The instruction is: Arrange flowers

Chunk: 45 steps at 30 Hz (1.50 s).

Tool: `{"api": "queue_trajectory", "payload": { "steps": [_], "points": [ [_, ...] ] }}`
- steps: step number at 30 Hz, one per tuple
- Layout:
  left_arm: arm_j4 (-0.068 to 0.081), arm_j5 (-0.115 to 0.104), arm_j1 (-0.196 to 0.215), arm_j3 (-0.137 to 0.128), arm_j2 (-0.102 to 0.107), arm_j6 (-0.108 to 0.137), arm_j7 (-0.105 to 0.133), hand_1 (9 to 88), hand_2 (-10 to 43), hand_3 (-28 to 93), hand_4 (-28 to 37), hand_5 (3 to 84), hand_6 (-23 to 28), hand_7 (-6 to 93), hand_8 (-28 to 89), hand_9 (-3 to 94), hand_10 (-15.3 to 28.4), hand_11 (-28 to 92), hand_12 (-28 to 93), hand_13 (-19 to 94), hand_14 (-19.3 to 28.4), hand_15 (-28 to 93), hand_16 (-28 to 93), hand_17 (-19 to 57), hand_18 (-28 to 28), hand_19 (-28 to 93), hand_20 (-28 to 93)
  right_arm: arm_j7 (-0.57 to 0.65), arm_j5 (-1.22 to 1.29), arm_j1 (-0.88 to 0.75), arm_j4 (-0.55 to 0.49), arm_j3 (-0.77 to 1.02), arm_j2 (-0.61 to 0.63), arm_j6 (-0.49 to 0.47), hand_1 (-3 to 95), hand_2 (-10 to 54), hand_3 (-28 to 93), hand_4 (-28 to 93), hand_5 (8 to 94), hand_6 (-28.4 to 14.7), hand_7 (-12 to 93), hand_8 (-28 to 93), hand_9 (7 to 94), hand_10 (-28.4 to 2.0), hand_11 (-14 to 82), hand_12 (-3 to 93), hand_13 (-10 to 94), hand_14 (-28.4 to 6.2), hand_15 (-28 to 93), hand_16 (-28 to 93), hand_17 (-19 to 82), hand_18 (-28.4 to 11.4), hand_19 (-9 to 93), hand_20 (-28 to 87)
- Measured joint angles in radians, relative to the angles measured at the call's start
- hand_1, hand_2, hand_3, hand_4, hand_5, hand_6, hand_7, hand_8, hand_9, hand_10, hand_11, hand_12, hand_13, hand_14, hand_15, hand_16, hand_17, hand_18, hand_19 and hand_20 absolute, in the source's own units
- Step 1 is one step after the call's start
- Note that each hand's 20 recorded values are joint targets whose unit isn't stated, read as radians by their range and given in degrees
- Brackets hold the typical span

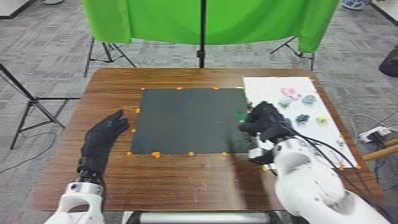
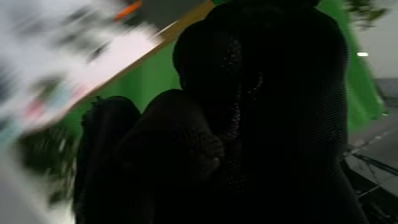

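Observation:
My left hand (image 1: 107, 129) rests open over the table's left side, beside the dark mat (image 1: 182, 120). My right hand (image 1: 263, 120) is over the seam between the mat's right edge and the white sheet (image 1: 266, 87). Close to its left side is a small green thing (image 1: 242, 116). Artificial flowers lie on the sheet: a pink one (image 1: 290, 93), a pale teal one (image 1: 285, 102), a blue-green one (image 1: 309, 99), a dark blue one (image 1: 303, 118) and a yellowish one (image 1: 322, 120). In the right wrist view, the black glove of my right hand (image 2: 284, 110) stands before the green cloth (image 2: 362, 10).
Orange markers (image 1: 156, 155) line the mat's edges. Dark cables (image 1: 324, 146) run along the right forearm over the sheet. Beyond the brown table (image 1: 191, 185) hangs a green cloth (image 1: 160, 22) on a stand.

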Motion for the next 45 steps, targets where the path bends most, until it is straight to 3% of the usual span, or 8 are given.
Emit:
{"api": "queue_trajectory", "payload": {
  "steps": [8,28,29,31,33,38,42,45],
  "points": [
    [0.059,-0.025,-0.004,-0.001,0.022,0.037,0.012,21.7,1.0,65,-28.0,43.1,1.8,12.0,-6,40.6,12.2,15,14,31,15.5,17,2,6.0,11.4,2,20,-0.019,0.160,0.283,0.197,-0.283,-0.132,-0.072,86.2,-9.5,-28,59,80.9,-1.8,34,25,86.5,-13.3,45.0,33.9,94,-3.0,61,33,72,-9.3,93,57],
    [0.061,-0.025,-0.020,0.019,0.031,0.039,0.009,23.1,-0.3,66,-27.1,42.8,2.8,11.6,-6,40.9,12.3,15,14,31,15.9,18,2,5.6,11.6,2,20,-0.020,0.260,0.599,0.497,-0.562,-0.361,0.027,78.2,-9.5,-26,45,78.5,-2.8,34,23,84.1,-14.2,45.6,28.9,94,-3.1,57,34,70,-8.3,93,51],
    [0.062,-0.024,-0.023,0.022,0.031,0.036,0.009,23.2,-0.4,66,-26.9,42.7,2.8,11.6,-6,40.9,12.3,15,14,31,15.9,18,2,5.5,11.6,2,20,-0.020,0.260,0.600,0.503,-0.565,-0.364,0.028,75.4,-9.5,-21,42,78.4,-2.9,34,22,83.9,-14.2,45.2,28.9,94,-3.2,56,35,70,-8.3,93,50],
    [0.063,-0.023,-0.028,0.026,0.031,0.030,0.008,23.5,-0.5,65,-26.6,42.8,2.9,11.6,-6,40.8,12.2,15,14,31,15.9,18,2,5.4,11.7,2,20,-0.020,0.260,0.599,0.510,-0.572,-0.365,0.029,53.8,-9.5,33,3,77.8,-3.3,33,18,83.8,-14.5,44.1,28.5,93,-3.4,55,34,70,-8.3,93,49],
    [0.064,-0.022,-0.031,0.029,0.031,0.025,0.007,23.7,-0.7,66,-26.3,42.7,2.9,11.6,-6,40.8,12.2,15,14,31,15.9,18,2,5.3,11.8,2,20,-0.020,0.261,0.597,0.515,-0.575,-0.365,0.027,42.6,-9.5,56,-14,77.9,-3.4,35,-1,83.6,-14.8,43.5,28.3,93,-3.9,54,35,70,-8.5,93,48],
    [0.064,-0.020,-0.034,0.031,0.031,0.015,0.000,24.7,-1.1,65,-25.2,42.7,2.9,11.6,-6,40.9,12.3,15,15,31,16.0,18,2,5.3,11.8,2,20,-0.019,0.260,0.589,0.531,-0.573,-0.366,0.015,41.3,-9.5,54,-18,77.8,-3.3,36,-7,83.5,-14.9,43.4,28.3,93,-4.0,54,35,69,-8.6,93,47],
    [0.064,-0.018,-0.034,0.032,0.031,0.008,-0.007,24.8,-1.2,65,-24.7,42.7,2.8,11.6,-6,40.9,12.3,15,14,31,16.0,18,2,5.2,11.7,2,20,-0.022,0.236,0.581,0.535,-0.573,-0.364,-0.003,29.8,-9.5,58,-14,78.1,-3.4,33,-7,83.6,-14.9,43.4,28.3,93,-4.1,54,35,69,-9.7,93,49],
    [0.064,-0.017,-0.035,0.032,0.030,0.003,-0.011,25.0,-1.0,65,-24.7,42.6,2.8,11.6,-6,40.9,12.3,15,14,31,16.0,18,2,5.2,11.7,2,20,-0.032,0.161,0.575,0.523,-0.573,-0.354,-0.045,23.4,-2.9,59,-12,79.6,-3.8,30,-7,84.3,-15.0,43.2,28.4,93,-4.7,55,35,69,-10.6,93,50]
  ]
}}
